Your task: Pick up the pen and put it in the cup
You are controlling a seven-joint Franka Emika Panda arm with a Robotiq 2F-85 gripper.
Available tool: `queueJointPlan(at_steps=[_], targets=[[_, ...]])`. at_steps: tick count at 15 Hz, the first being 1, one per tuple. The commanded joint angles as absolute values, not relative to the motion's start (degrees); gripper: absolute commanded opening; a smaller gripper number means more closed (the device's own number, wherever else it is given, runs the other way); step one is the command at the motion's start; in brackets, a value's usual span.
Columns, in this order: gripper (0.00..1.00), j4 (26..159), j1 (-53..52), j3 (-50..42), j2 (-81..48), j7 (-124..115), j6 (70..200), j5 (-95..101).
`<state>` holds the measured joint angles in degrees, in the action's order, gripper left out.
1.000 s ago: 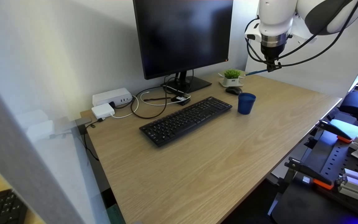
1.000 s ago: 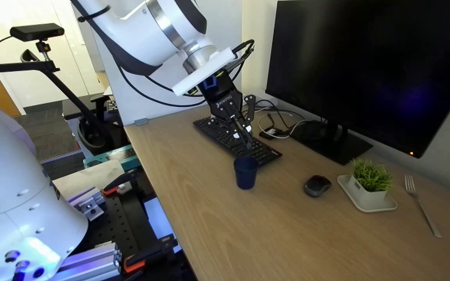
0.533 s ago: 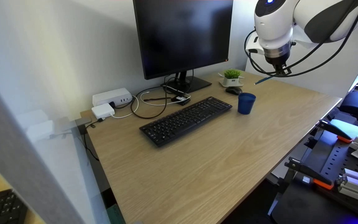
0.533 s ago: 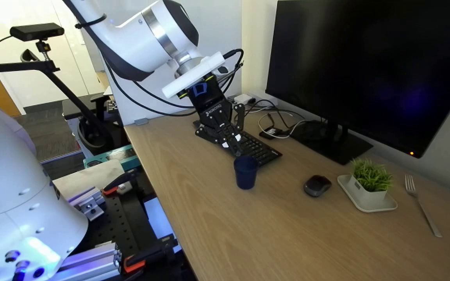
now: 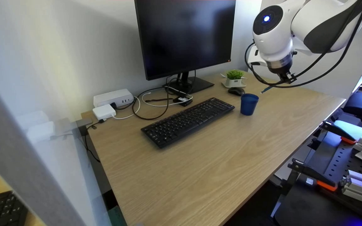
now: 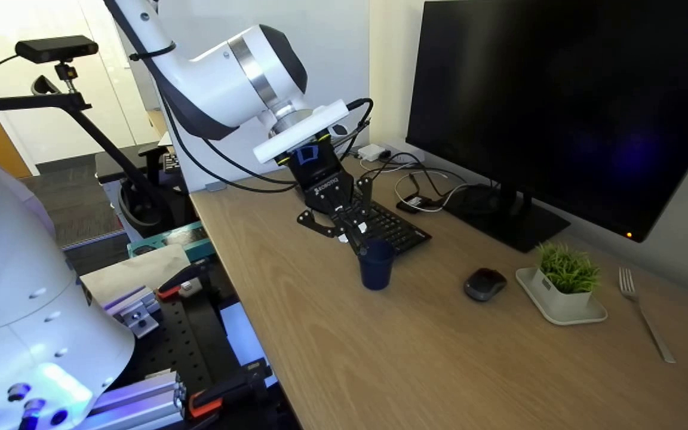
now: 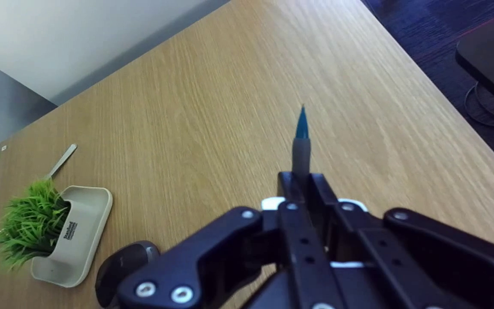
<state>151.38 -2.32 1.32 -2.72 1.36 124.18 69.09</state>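
Closest in the wrist view is the end effector [image 7: 302, 184], drawn together and clamped on the pen [image 7: 301, 152], whose grey shaft and tapering blue tip jut out past the fingertips [image 7: 287, 182]. Beneath it spreads the wood-grain worktop [image 7: 195, 120]. On this, to the left in that view, sit the black computer mouse [image 7: 120, 268], partly covered by the finger linkage, then a white planter [image 7: 67, 240] with a green grass-like plant [image 7: 28, 223] on a pale tray [image 7: 94, 204], and past them the metal handle of a fork [image 7: 62, 159]. In an exterior view, the long black keyboard [image 5: 187, 124] lies slantwise on the worktop, and the dark blue cup [image 5: 249, 105] stands upright just beside its right end, not touching it. The pen shows next to the cup's rim, outside the cup, slanting down from the end effector. In an exterior view where the white robot arm [image 6: 218, 89] enters from the upper left, the fingertips overlap the cup's rim; whether they touch it, I cannot tell. Beyond the keyboard lie a looping black cable [image 5: 151, 119] and a white box [image 5: 113, 98]; farther back, the dark-screened monitor [image 5: 187, 34] stands before a pale wall [image 5: 99, 47].
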Motion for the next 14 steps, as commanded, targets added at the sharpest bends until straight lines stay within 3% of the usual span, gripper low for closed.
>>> queueJointPlan(at_steps=[1,14], targets=[[0.03,148.47,-2.15,1.57,-5.62,2.46,122.40,72.24],[0.03,142.00,-1.25,0.89,-13.07,4.74,120.78,78.72]])
